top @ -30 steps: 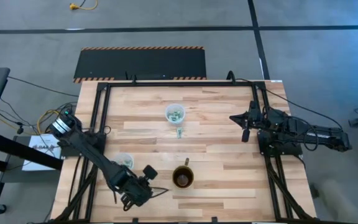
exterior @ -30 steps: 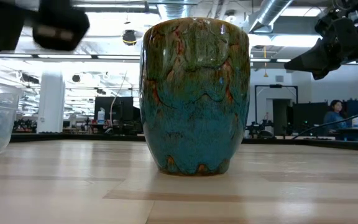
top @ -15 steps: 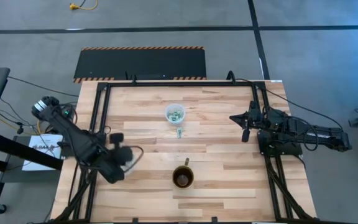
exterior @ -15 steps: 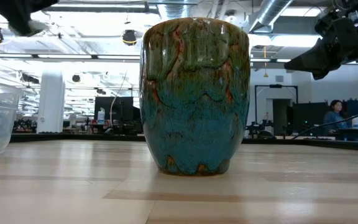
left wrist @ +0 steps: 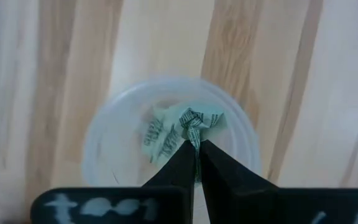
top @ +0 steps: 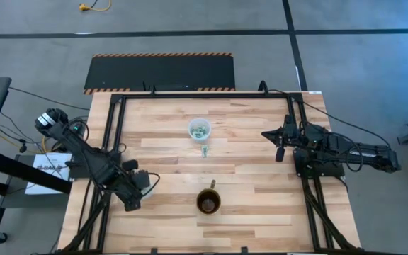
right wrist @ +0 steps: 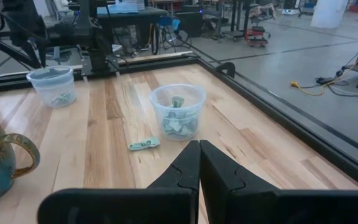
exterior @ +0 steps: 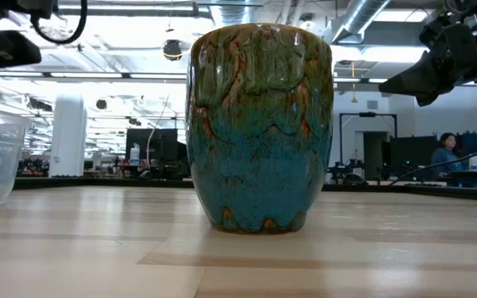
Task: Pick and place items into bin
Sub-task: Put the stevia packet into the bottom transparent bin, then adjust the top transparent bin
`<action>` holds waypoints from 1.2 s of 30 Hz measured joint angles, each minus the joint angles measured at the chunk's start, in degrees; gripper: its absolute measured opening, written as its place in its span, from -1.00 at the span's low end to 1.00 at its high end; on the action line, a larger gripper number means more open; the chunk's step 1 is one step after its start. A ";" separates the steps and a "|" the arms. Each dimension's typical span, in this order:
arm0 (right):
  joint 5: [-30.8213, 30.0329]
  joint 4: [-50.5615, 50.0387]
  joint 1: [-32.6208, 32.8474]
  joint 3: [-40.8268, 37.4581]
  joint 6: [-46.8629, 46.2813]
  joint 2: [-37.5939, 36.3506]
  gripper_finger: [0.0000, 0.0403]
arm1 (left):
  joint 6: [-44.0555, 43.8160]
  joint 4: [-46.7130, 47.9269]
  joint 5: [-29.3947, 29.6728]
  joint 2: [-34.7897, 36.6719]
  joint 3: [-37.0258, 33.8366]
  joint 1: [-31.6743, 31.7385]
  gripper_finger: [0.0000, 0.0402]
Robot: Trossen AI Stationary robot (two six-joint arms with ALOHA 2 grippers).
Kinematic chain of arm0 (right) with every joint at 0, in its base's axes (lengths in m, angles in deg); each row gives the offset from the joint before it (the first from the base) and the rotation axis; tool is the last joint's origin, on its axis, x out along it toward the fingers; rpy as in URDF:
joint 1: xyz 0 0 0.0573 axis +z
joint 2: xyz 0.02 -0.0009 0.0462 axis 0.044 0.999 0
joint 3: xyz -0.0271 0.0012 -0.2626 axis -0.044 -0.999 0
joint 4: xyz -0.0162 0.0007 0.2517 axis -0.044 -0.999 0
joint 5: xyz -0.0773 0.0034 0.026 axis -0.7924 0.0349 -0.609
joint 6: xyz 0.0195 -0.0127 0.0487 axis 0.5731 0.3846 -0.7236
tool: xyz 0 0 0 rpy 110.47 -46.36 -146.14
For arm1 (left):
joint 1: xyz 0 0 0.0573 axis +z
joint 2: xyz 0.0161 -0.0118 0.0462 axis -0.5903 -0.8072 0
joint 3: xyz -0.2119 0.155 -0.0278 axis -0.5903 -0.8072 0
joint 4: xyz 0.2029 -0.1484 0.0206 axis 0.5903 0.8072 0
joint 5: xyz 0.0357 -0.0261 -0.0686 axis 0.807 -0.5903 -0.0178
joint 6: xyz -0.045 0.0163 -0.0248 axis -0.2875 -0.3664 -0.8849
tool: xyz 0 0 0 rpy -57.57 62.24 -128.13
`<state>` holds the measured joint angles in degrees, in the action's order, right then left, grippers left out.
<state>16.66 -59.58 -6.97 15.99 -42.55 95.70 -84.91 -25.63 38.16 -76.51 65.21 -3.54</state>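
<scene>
My left gripper (left wrist: 195,148) hangs over a clear plastic cup (left wrist: 104,149) at the table's near left, shut on a crumpled green-and-white piece (left wrist: 197,121). Another piece (left wrist: 156,134) lies inside that cup. In the high view the left gripper (top: 134,190) hides the cup. A second clear cup (top: 199,129) with several pieces stands at the far middle, and a loose piece (top: 204,151) lies on the wood just in front of it. My right gripper (right wrist: 198,155) waits shut at the right side. My left gripper pinches the crumpled piece by its lower edge (left wrist: 196,135) between its two fingertips. The fingers come from above, pointing steeply down. The piece is lifted clear and sits over the mouth of the clear cup.
A glazed brown-and-blue mug (top: 208,202) stands near the front middle and fills the low view (exterior: 259,124). Black frame rails (top: 112,142) run along the table's left, right and far sides. Bare wood lies between the mug and the far cup.
My left gripper has gone from near the front edge beside the mug toward the table's left and a little farther back, rising and rolling about its own axis. It has stayed shut and now hangs over the near-left cup.
</scene>
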 joint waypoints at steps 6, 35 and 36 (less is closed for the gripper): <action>0.00 0.01 0.00 0.00 0.00 0.01 -1.00 | -2.70 -0.23 -2.35 0.00 -2.57 0.03 -0.88; 0.00 0.00 0.02 0.00 0.00 0.00 -1.00 | 29.71 -5.07 28.90 8.48 10.42 13.12 -0.45; 0.00 0.00 0.02 0.00 0.00 0.01 -1.00 | 33.04 -7.30 29.66 8.64 10.60 14.74 -0.45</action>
<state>16.66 -59.58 -6.96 15.99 -42.55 95.71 -51.87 -32.92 67.82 -67.87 75.81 11.19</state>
